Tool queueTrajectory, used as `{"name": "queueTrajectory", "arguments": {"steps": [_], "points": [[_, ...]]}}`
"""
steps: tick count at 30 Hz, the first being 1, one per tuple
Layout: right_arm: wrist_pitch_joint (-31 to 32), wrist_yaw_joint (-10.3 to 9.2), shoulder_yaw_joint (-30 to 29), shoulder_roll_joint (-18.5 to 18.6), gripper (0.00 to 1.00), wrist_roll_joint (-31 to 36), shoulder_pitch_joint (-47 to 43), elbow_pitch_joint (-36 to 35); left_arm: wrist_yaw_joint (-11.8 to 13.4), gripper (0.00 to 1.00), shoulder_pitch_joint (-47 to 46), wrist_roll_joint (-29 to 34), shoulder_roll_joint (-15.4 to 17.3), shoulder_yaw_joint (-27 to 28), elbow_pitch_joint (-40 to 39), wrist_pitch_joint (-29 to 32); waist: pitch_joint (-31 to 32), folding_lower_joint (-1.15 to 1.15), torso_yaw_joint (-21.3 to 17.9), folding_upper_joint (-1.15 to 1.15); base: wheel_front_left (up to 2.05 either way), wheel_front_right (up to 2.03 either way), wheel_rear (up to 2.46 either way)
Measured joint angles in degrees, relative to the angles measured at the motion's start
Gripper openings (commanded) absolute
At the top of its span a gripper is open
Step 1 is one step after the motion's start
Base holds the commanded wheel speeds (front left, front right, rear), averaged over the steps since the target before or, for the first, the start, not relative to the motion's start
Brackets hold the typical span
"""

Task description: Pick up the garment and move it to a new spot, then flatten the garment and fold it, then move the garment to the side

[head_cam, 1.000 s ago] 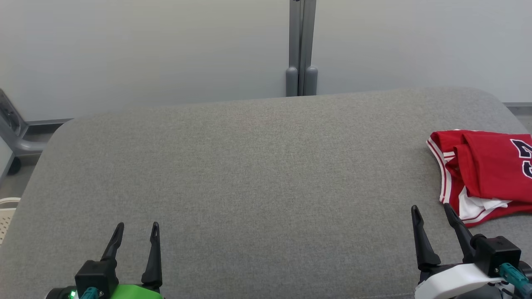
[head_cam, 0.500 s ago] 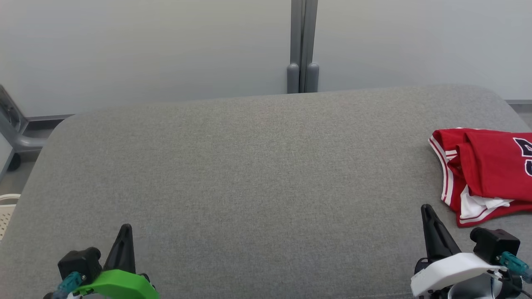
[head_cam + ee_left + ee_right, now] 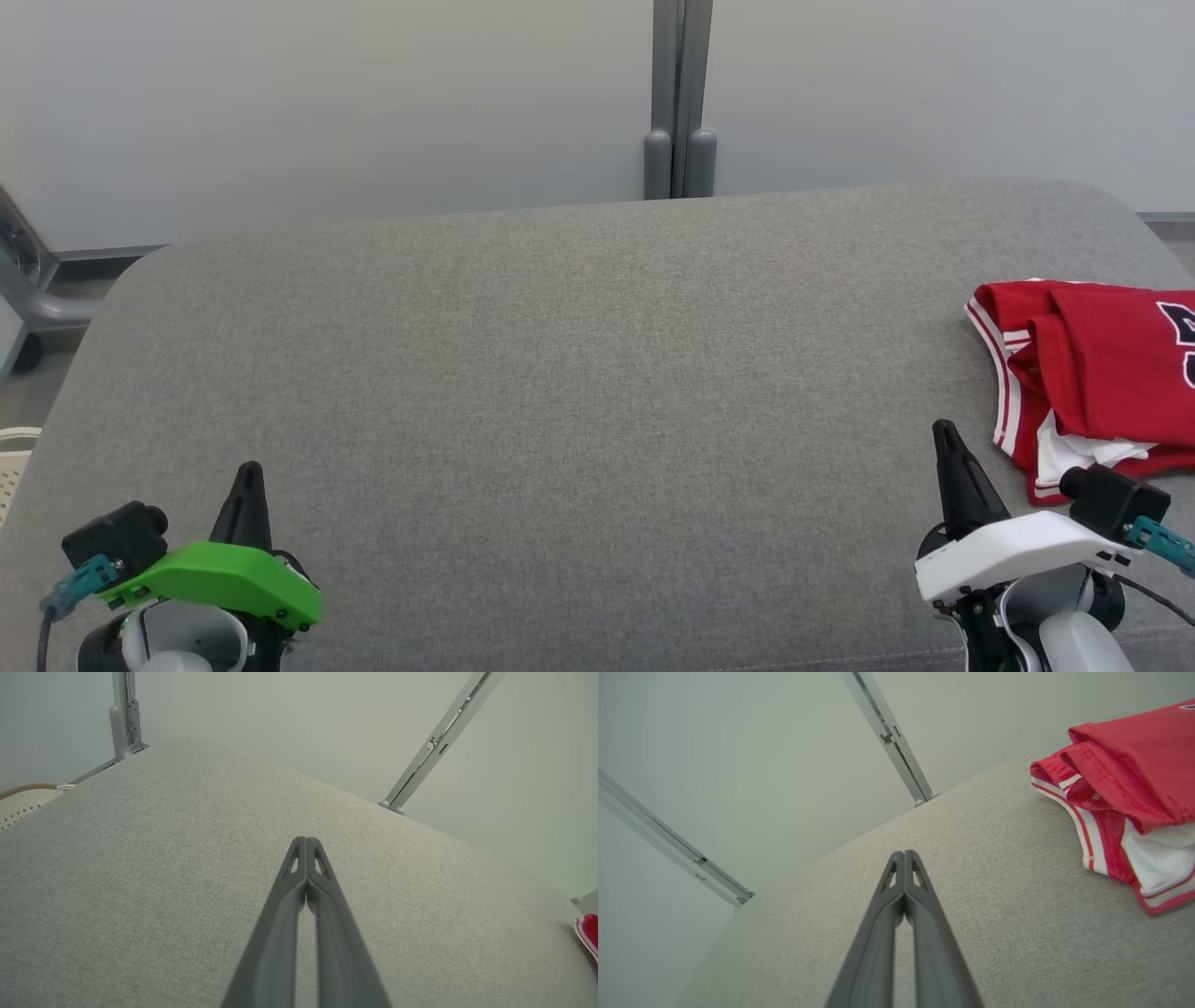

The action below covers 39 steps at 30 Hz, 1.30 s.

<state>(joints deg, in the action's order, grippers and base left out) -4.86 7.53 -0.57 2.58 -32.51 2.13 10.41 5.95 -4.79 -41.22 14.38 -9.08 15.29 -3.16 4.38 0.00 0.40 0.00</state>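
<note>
Grey padded table (image 3: pixel 597 373), pale wall behind. Fingers clenched on nothing at left gripper (image 3: pixel 247 490) and right gripper (image 3: pixel 948 457). Jersey (image 3: pixel 1102 373) folded near right gripper, at table's right end. Probably light, limp, slippery; best pinched at striped edge (image 3: pixel 1004 397).

A grey fabric-covered counter (image 3: pixel 560 373) with rounded corners carries a folded red, white-trimmed jersey (image 3: pixel 1102 355) at its right edge.
</note>
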Motion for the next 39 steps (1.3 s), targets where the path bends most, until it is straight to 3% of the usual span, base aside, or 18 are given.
{"name": "queueTrajectory", "arguments": {"steps": [18, 39], "points": [[0.8, -0.01, 0.5, 0.0, 0.0, -16.2, 8.4, 8.2, -3.5, 0.0, -7.8, -12.7, -2.2, 5.9, 7.2, 3.8, -1.3, 0.0, -0.1, 0.0, 0.0, 0.0, 0.0], [1.4, -0.04, 0.8, 0.0, 0.0, -30.1, 15.9, 15.3, -6.5, 0.0, -14.5, -23.5, -3.8, 11.0, 13.3, 7.2, -2.6, 0.0, -0.2, 0.0, 0.0, 0.0, 0.0]]}}
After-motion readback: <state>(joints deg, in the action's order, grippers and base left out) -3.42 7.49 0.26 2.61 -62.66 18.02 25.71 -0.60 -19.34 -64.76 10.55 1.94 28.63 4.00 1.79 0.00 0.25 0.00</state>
